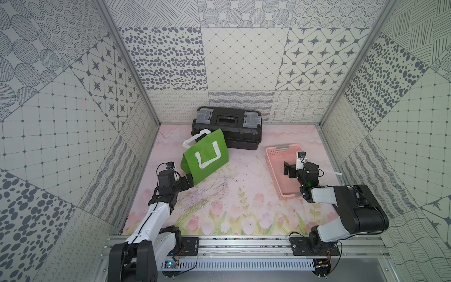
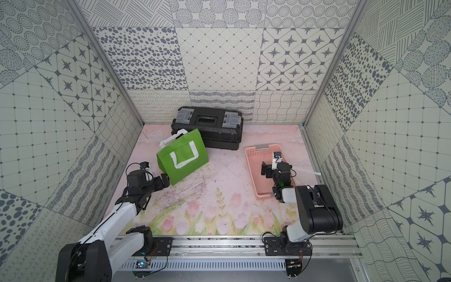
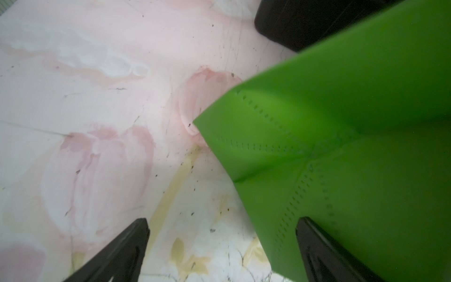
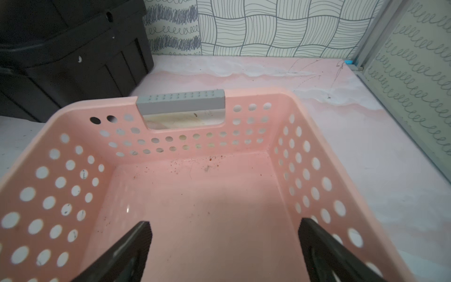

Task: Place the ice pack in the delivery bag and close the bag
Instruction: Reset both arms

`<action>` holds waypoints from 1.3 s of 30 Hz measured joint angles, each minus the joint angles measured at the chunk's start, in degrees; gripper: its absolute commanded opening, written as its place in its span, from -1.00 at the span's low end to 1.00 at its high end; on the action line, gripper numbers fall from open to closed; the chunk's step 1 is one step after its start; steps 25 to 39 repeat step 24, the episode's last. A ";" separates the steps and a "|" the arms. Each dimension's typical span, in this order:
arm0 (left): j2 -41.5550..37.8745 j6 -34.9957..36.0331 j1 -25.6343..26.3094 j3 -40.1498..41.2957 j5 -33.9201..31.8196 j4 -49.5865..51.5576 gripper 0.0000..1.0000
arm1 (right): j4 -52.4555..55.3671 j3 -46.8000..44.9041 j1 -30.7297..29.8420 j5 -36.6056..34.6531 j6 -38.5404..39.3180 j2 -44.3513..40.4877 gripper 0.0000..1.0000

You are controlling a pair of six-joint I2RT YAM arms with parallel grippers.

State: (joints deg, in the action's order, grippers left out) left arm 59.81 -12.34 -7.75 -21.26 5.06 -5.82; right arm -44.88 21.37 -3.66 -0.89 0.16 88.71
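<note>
Left pincer [image 1: 189, 180], perhaps against delivery bag [image 1: 207, 156]

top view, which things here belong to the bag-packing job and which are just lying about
For the job: delivery bag, standing upright; left end effector, open at the bag's corner; right end effector, open. No ice pack visible.
Lying about: black toolbox; pink basket.

Delivery bag [image 1: 207, 156] matt green fabric, stitched; basket [image 4: 170, 146] smooth perforated pink plastic.
</note>
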 measured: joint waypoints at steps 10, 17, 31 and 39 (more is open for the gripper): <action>17.84 2.86 2.03 1.40 3.34 -23.93 0.99 | 0.02 1.51 2.25 0.94 -1.27 0.52 0.98; 27.98 4.70 4.15 1.14 3.72 -35.98 0.99 | 0.00 1.55 2.25 0.92 -1.27 0.52 0.98; 29.68 6.62 5.81 -0.55 3.32 -37.92 0.99 | 0.02 1.55 2.25 0.90 -1.27 0.52 0.98; 29.68 6.62 5.81 -0.55 3.32 -37.92 0.99 | 0.02 1.55 2.25 0.90 -1.27 0.52 0.98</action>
